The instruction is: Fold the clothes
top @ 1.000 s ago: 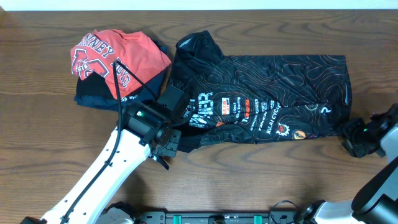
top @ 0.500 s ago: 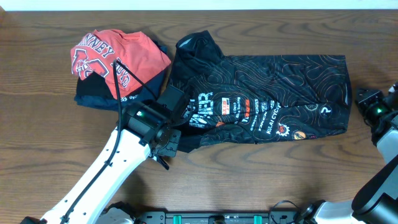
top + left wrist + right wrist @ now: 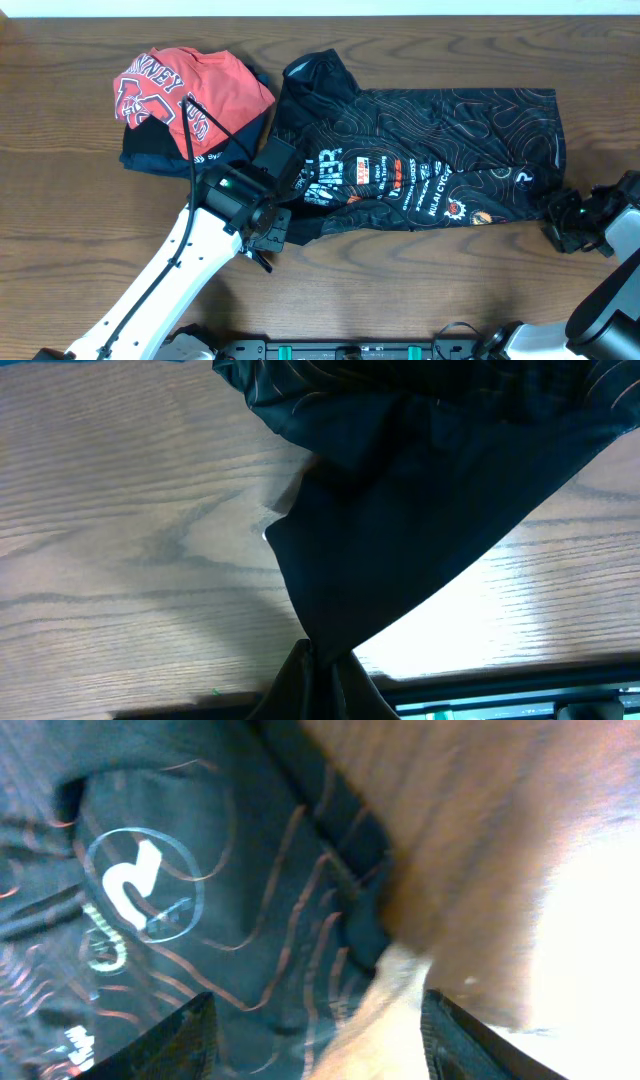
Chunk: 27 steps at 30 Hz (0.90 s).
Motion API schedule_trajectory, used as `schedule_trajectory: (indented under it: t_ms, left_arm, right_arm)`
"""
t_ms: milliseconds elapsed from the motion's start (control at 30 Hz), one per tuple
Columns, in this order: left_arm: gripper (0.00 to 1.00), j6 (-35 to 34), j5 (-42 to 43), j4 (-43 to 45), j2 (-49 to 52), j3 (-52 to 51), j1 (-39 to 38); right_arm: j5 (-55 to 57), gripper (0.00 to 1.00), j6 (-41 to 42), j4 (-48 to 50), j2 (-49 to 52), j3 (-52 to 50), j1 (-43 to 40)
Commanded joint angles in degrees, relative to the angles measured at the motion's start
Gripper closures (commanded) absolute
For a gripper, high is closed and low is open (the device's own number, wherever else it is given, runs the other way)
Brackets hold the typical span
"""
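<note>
The clothes are one black jersey (image 3: 440,130) with wavy lines and white lettering, lying spread across the table's middle and right. My left gripper (image 3: 268,232) is at its lower left corner, shut on a bunch of the black cloth (image 3: 400,510), which runs down into the jaws of the left gripper (image 3: 322,690). My right gripper (image 3: 556,222) is at the jersey's lower right corner. In the right wrist view the right gripper (image 3: 320,1040) is open, its fingers (image 3: 180,1040) wide apart over the jersey's hem (image 3: 200,920) and the bare wood. That view is blurred.
A red T-shirt (image 3: 190,90) with white lettering lies on a folded navy garment (image 3: 150,155) at the back left, touching the jersey's left edge. Bare wooden table (image 3: 400,290) runs along the front, ending at a dark rail (image 3: 350,350).
The right gripper swung up and off the jersey's right edge, then came back down to the lower right corner. The left arm and the jersey have not moved.
</note>
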Motion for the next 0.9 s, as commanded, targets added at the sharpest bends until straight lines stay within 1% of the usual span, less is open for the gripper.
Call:
schedule_trajectory:
  t_ms: [0,33,67,133,200,233,267,333,367,400,433,467,533,567,600,633,667,767,833,867]
  left_arm:
    - [0.94,-0.3,-0.9,0.1,-0.4,0.9,0.3]
    - [0.94,-0.3,-0.9,0.0,-0.4,0.9,0.3]
    - [0.94,-0.3,-0.9,0.0,-0.4,0.9,0.3]
    - [0.94,-0.3,-0.9,0.3,-0.4,0.9,0.3]
    - [0.94,-0.3,-0.9,0.8,-0.4,0.9,0.3]
    - [0.94,-0.3,-0.9,1.0,-0.4,0.9,0.3]
    - [0.94,-0.3,-0.9,1.2,-0.4,0.9,0.3]
    - [0.94,-0.3,-0.9,1.1,-0.4,0.9,0.3]
    - [0.94,-0.3,-0.9,1.1,-0.4,0.9,0.3]
    - [0.94,-0.3,-0.9,1.1,-0.4,0.9,0.3]
    - [0.94,-0.3,-0.9,1.1,-0.4,0.9,0.3]
    - [0.94,-0.3,-0.9,1.1,-0.4,0.9,0.3]
    - [0.94,-0.3,-0.9,1.4,-0.4,0.9,0.3]
    - [0.94,-0.3,-0.9,1.7,-0.4,0.9,0.3]
    - [0.94,-0.3,-0.9,1.9,-0.4,0.9,0.3]
    - [0.94,-0.3,-0.9,2.0,-0.4,0.9,0.3]
    - [0.94,-0.3,-0.9,2.0,-0.4,0.9,0.3]
    - [0.94,-0.3,-0.7,1.6,-0.4,0.9,0.3]
    - [0.94,-0.3,-0.7,1.6,-0.4,0.9,0.3]
    - [0.94,-0.3,-0.7,1.6,-0.4,0.9,0.3]
  right_arm:
    - [4.3,0.37,-1.6,-2.0,0.0,-0.3,0.2]
    - [4.9,0.38,-1.6,-2.6,0.0,-0.5,0.2]
    - [5.5,0.44,-1.6,-2.0,0.0,-0.9,0.2]
    - [5.4,0.52,-1.6,2.0,0.0,-2.4,0.2]
    - [5.2,0.8,-0.4,6.9,0.0,-4.4,0.2]
    - [4.3,0.87,0.3,9.0,0.0,-5.1,0.2]
    - [1.8,0.97,0.4,11.6,0.0,-5.8,0.2]
    - [-5.7,0.99,0.4,17.5,0.0,-6.0,0.2]
    - [-11.2,0.99,0.4,21.9,-0.1,-6.0,0.2]
    - [-18.4,0.99,1.7,28.3,-0.1,-6.0,0.2]
    - [-23.9,0.99,5.7,35.3,0.0,-6.0,0.3]
    - [-26.6,0.99,11.4,42.2,0.0,-6.0,0.7]
    - [-26.9,0.99,18.7,52.2,0.0,-6.0,1.9]
    - [-26.5,0.97,20.5,54.9,0.0,-6.0,2.4]
    - [-25.8,0.72,21.9,56.3,0.0,-6.0,2.9]
    - [-25.6,0.43,22.2,56.2,0.0,-6.0,3.3]
    - [-25.7,0.33,21.9,55.3,0.0,-6.0,3.6]
    - [-25.9,0.27,18.8,49.2,0.0,-6.0,3.9]
    - [-25.9,0.28,15.6,44.3,0.0,-6.0,3.9]
    - [-25.9,0.31,13.0,41.4,0.0,-6.0,3.9]
